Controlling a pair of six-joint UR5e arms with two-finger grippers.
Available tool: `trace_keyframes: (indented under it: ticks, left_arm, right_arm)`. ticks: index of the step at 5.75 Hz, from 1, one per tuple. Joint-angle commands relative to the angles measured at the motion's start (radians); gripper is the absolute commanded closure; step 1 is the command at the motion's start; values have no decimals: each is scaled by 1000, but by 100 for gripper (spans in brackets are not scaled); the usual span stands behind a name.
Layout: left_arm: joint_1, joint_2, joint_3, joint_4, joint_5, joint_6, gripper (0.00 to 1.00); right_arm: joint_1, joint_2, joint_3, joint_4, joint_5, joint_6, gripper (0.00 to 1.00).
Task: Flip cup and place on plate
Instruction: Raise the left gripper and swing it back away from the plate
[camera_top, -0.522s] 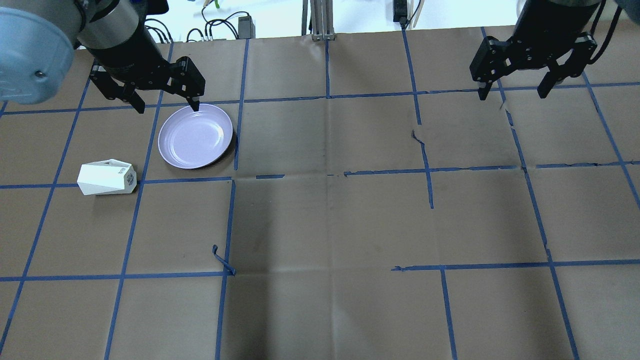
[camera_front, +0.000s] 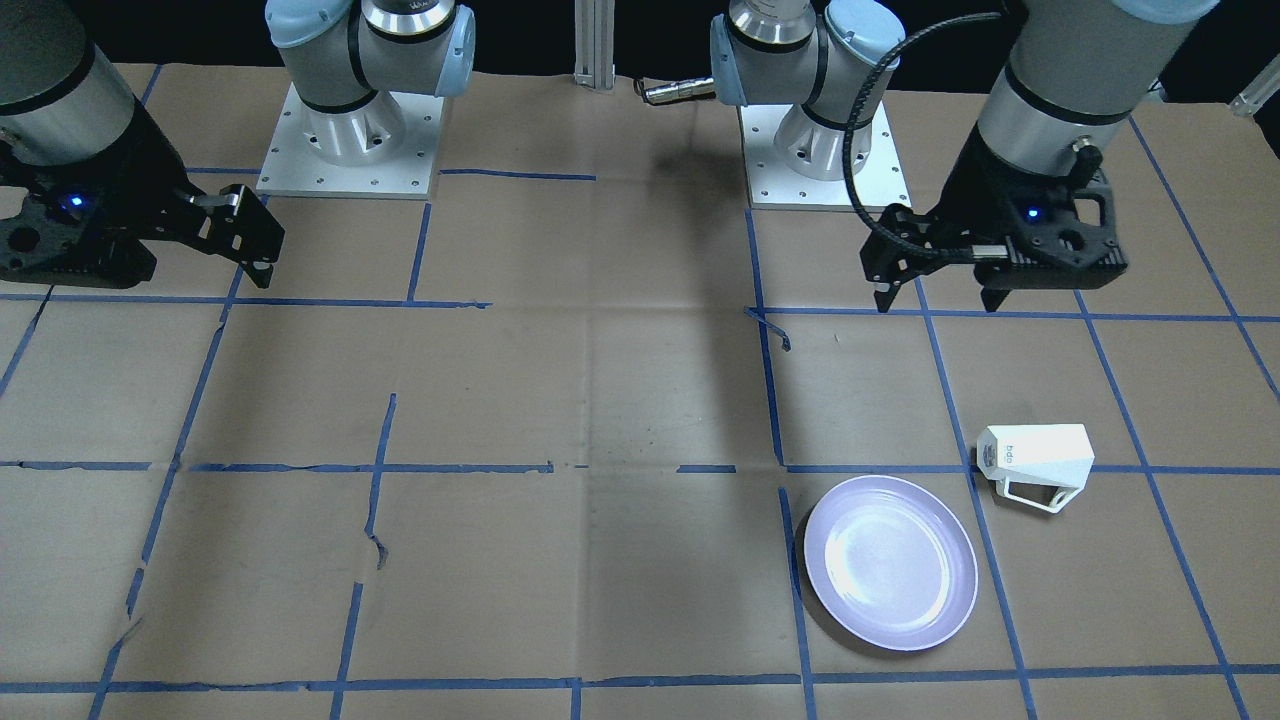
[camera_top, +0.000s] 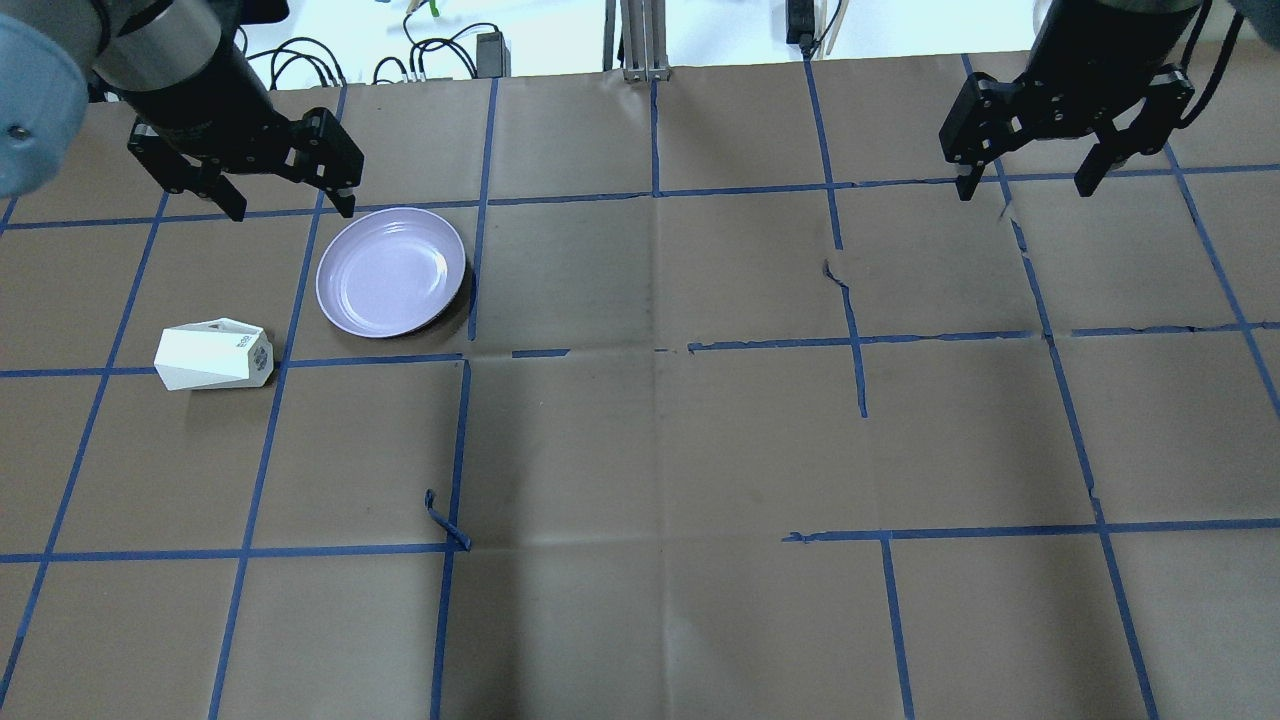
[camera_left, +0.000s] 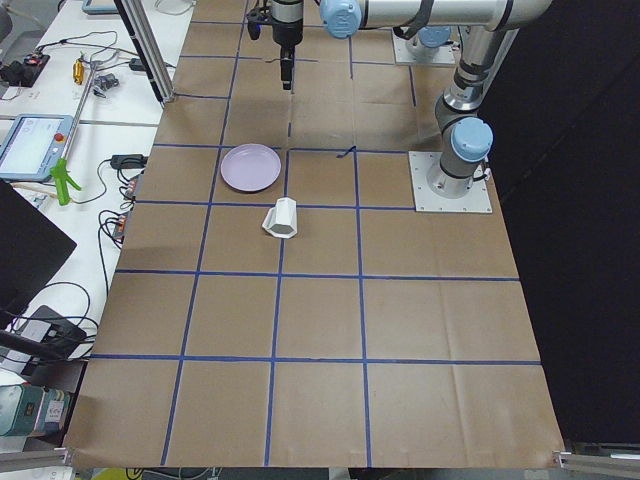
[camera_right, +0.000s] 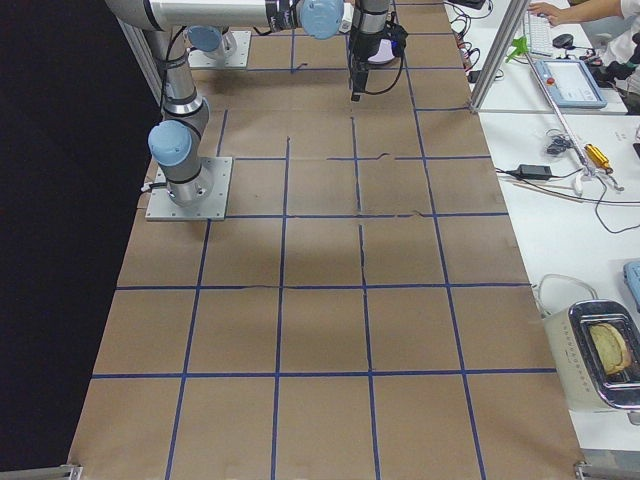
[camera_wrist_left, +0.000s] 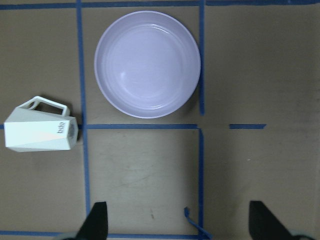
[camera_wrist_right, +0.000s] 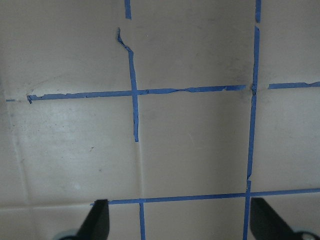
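Cup (camera_top: 213, 356) on its side, base toward plate (camera_top: 390, 272), just beside it, not touching. Left gripper (camera_top: 292, 210) and right gripper (camera_top: 1023, 192): fingers spread, empty. Probably glazed ceramic: rigid, slick, chippable. Grip opposing flat facets mid-body, skip thin handle (camera_wrist_left: 50, 102).

I've got the cup (camera_top: 213, 356) lying on its side on the table (camera_top: 660, 450), in the left half, its base end turned right towards the plate (camera_top: 391, 271) and its handle on the far side. The plate sits flat on the table, right of the cup and a bit farther away, near it but apart. I see the left gripper (camera_top: 293, 210) above the table just past the plate's far-left rim. The right gripper (camera_top: 1023, 192) hangs at far right, well apart from both.
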Motion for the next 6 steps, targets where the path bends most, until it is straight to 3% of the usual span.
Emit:
trace_keyframes:
  ticks: [1,3,6]
  left_arm:
    - [203,11,11,-39,-25,223,1]
    - [463,-27,20,-62,-148,519,1]
    - [665,-222,32,-56,-305,775,1]
  right_arm:
    - [0,0,0,0,0,0,0]
    - [0,0,0,0,0,0,0]
    - [0,0,0,0,0,0,0]
